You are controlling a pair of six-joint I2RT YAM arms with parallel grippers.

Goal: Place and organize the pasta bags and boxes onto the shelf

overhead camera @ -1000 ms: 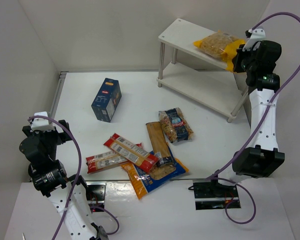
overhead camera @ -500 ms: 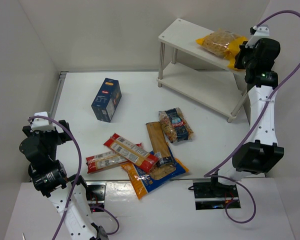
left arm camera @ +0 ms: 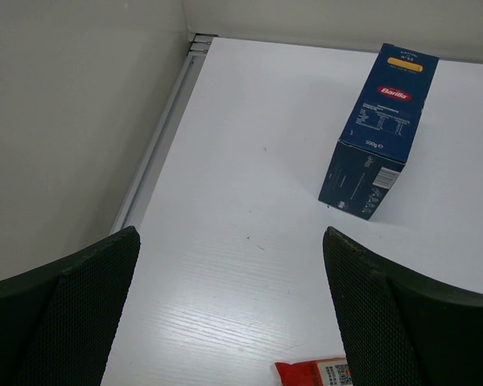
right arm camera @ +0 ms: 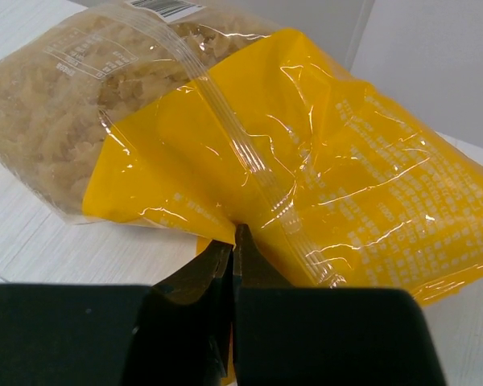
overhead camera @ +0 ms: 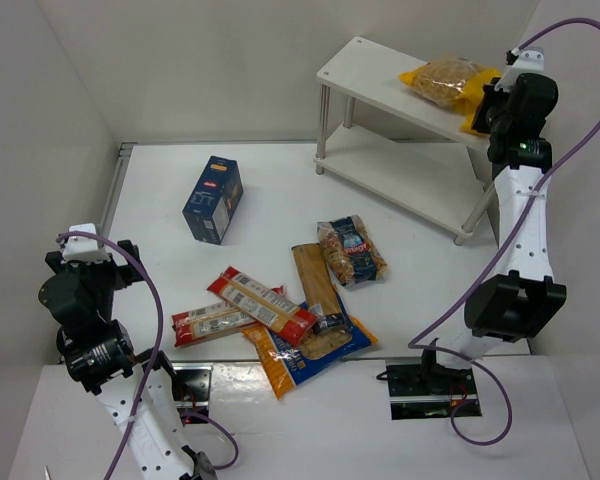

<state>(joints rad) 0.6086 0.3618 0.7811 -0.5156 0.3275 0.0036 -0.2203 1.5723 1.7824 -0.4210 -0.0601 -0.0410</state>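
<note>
One yellow pasta bag (right arm camera: 185, 137) is lying on the top tier of the shelf (overhead camera: 365, 70) w/ long axis running along the board, directly ahead of the right hand (right arm camera: 235, 235), which is pinching its near edge.

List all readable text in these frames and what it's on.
"Barilla": red logo on the dark blue box, left wrist view.
"500g": low on the same panel of that box.
Too small to read: the box's white tables and yellow strip.
Too small or distorted: the print and barcode on the yellow bag.
Blurred: the red pack label.
Top view: nothing legible.
</note>
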